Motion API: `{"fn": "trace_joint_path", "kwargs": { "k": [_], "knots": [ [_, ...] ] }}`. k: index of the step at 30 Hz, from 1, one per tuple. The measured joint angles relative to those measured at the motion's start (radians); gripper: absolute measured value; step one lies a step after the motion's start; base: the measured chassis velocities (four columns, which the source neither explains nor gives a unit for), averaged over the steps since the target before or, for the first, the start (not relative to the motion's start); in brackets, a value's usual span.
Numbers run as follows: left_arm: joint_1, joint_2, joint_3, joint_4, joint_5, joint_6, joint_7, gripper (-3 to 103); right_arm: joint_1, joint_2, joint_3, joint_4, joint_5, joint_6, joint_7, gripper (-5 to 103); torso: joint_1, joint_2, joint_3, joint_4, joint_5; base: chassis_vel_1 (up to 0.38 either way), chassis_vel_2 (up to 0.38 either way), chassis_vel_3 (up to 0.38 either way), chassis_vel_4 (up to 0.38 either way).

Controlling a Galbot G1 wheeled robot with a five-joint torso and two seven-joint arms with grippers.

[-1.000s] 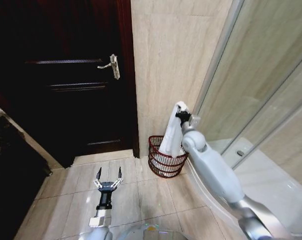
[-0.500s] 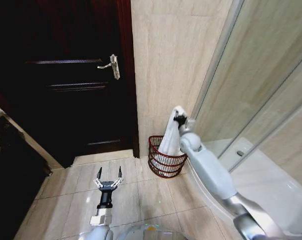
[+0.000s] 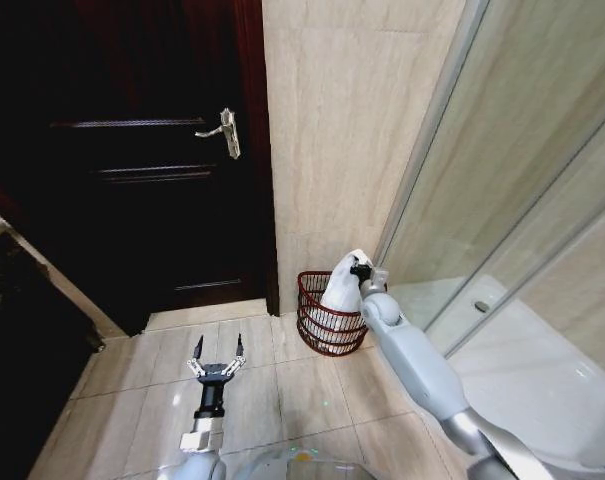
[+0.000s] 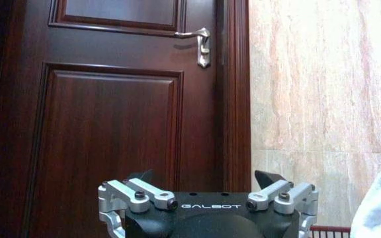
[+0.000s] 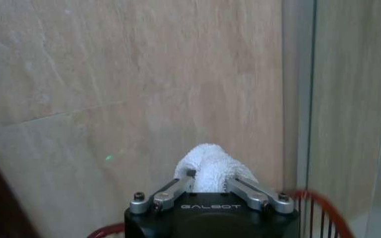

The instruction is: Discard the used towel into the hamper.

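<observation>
Head view had the hamper (image 3: 331, 318) on the floor tiles (image 3: 282, 390) at the foot of the beige wall (image 3: 332, 120), just right of the dark door (image 3: 132, 160) and left of the glass shower screen (image 3: 512, 180). Right gripper (image 3: 360, 270) sat just above the hamper's right rim, fingers pinched on the top of the white towel (image 3: 342, 292). Towel hung down from the pinch into the hamper, lower part inside the ribbed sides, bunched top above the rim.

Right wrist view confirmed it: both fingers (image 5: 250, 184) pressed against a rounded wad of towel (image 5: 209, 164), red hamper rim (image 5: 319, 203) curving just beyond, wall behind.

Left gripper (image 3: 217, 360) hovered low over the tiles, well left of the hamper and in front of the door, fingers spread, nothing between them. Left wrist view showed the same spread fingers (image 4: 137, 194) pointed at the door, door handle (image 4: 200, 42) above, with a sliver of towel (image 4: 379, 208) and hamper rim (image 4: 329, 230) at the frame edge.
</observation>
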Motion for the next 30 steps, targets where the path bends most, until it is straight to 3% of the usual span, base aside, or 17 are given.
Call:
{"fn": "trace_joint_path", "kwargs": {
  "k": [2, 3, 5, 6, 9, 14, 19, 30],
  "knots": [
    [0.001, 0.002, -0.003, 0.000, -0.004, 0.000, 0.000, 100, -0.004, -0.010, -0.001, 0.059, 0.133, -0.071, 0.073, 3, 0.000, 0.000, 0.000, -0.0001, 0.0000, 0.000, 0.000, 0.000, 0.000],
    [0.001, 0.002, -0.003, 0.000, -0.004, 0.000, 0.000, 100, -0.004, -0.010, -0.001, 0.059, 0.133, -0.071, 0.073, 3, 0.000, 0.000, 0.000, -0.0001, 0.0000, 0.000, 0.000, 0.000, 0.000],
    [0.007, 0.008, -0.009, -0.001, -0.006, 0.000, 0.000, 100, 0.012, -0.029, 0.013, 0.128, 0.346, -0.177, 0.197, 3, 0.000, 0.000, 0.000, 0.0002, 0.0000, 0.000, 0.000, 0.000, 0.000],
    [0.007, 0.008, -0.009, -0.001, -0.006, 0.000, 0.000, 100, 0.012, -0.029, 0.013, 0.128, 0.346, -0.177, 0.197, 3, 0.000, 0.000, 0.000, 0.0002, 0.0000, 0.000, 0.000, 0.000, 0.000],
    [0.016, 0.011, -0.021, -0.008, -0.006, 0.001, 0.002, 100, 0.045, -0.073, 0.024, 0.172, 0.541, -0.291, 0.274, 3, 0.000, 0.000, 0.000, 0.0001, -0.0001, 0.000, 0.000, 0.000, 0.000],
    [0.020, 0.011, -0.031, -0.021, -0.007, 0.005, 0.002, 100, 0.080, -0.106, 0.010, 0.162, 0.673, -0.380, 0.320, 3, 0.000, 0.000, 0.000, -0.0002, 0.0000, 0.000, 0.000, 0.000, 0.000],
    [0.020, 0.013, -0.043, -0.021, -0.017, 0.004, 0.001, 100, 0.136, -0.113, -0.035, 0.110, 0.753, -0.423, 0.357, 3, 0.000, 0.000, 0.000, 0.0000, 0.0000, 0.000, 0.000, 0.000, 0.000],
    [0.019, 0.015, -0.063, -0.013, -0.033, -0.005, 0.001, 100, 0.319, -0.070, -0.175, -0.100, 0.881, -0.426, 0.380, 3, 0.000, 0.000, 0.000, 0.0002, -0.0003, 0.000, 0.000, 0.000, 0.000]
  ]
}}
